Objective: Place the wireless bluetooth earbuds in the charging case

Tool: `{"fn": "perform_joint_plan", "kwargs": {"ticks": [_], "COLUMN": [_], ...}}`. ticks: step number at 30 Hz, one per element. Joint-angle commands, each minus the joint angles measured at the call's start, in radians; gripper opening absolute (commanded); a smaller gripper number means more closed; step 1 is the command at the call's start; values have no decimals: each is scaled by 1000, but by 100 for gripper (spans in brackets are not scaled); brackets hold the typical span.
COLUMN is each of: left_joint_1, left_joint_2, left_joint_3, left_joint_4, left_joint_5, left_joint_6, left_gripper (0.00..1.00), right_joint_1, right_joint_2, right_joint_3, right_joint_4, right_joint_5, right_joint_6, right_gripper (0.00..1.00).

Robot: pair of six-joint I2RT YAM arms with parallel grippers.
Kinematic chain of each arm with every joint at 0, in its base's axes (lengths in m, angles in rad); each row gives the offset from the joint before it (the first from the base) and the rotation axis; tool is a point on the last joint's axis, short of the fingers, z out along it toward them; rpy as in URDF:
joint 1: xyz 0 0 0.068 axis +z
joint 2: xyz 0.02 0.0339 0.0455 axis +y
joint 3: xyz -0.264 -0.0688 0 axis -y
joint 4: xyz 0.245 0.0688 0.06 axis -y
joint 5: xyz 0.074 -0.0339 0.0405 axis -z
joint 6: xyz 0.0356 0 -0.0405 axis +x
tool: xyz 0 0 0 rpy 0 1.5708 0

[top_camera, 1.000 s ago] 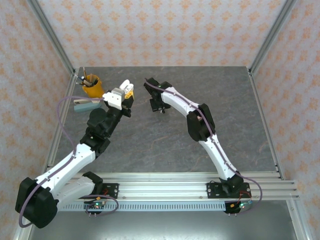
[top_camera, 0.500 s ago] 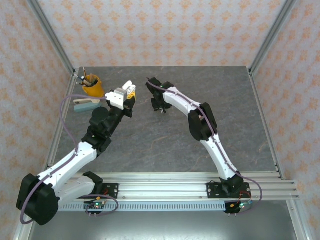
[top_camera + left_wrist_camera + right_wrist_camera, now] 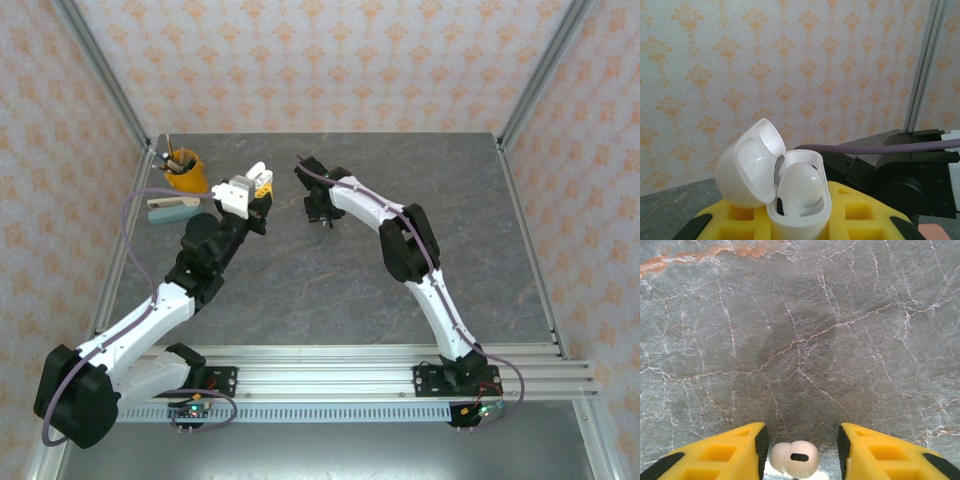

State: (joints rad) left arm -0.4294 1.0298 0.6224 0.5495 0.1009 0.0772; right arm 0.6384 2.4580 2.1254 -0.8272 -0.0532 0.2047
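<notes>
At the far left of the table (image 3: 300,270), an orange cup (image 3: 186,175) held pens too small to tell apart, with a grey-blue object (image 3: 172,209) just in front of it, its kind unclear. The left gripper (image 3: 252,186) was clamped on the charging case (image 3: 800,202), whose base ran off the lower edge of the left wrist view between the yellow fingers (image 3: 860,220). The case was glossy white and pebble-shaped. Its lid (image 3: 747,170) was hinged back to the left. A seated earbud (image 3: 799,187) showed as a smooth white dome, its stem hidden in the well.

To the right, the right gripper (image 3: 801,442) pointed down at the table, its jaws partly apart and straddling a white earbud (image 3: 796,458). This bud was rounded, with a dark oval slot. It lay nearly against the left pad and clear of the right one. The frame edge cut off its lower part.
</notes>
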Motion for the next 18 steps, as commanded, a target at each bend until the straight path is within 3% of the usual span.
{"fn": "perform_joint_plan", "kwargs": {"ticks": [1, 18], "left_joint_1": [9, 8], "left_joint_2": [4, 13], "left_joint_3": [46, 60], "left_joint_4": [36, 30], "left_joint_5": [18, 24], "left_joint_6": [-8, -11], "left_gripper": [0, 0], "right_joint_1": [0, 1], "right_joint_2": [-17, -100], "right_joint_3": [-27, -109], "right_joint_4": [-43, 3], "right_joint_5": [-22, -34], "right_joint_6": [12, 33], "right_gripper": [41, 32]}}
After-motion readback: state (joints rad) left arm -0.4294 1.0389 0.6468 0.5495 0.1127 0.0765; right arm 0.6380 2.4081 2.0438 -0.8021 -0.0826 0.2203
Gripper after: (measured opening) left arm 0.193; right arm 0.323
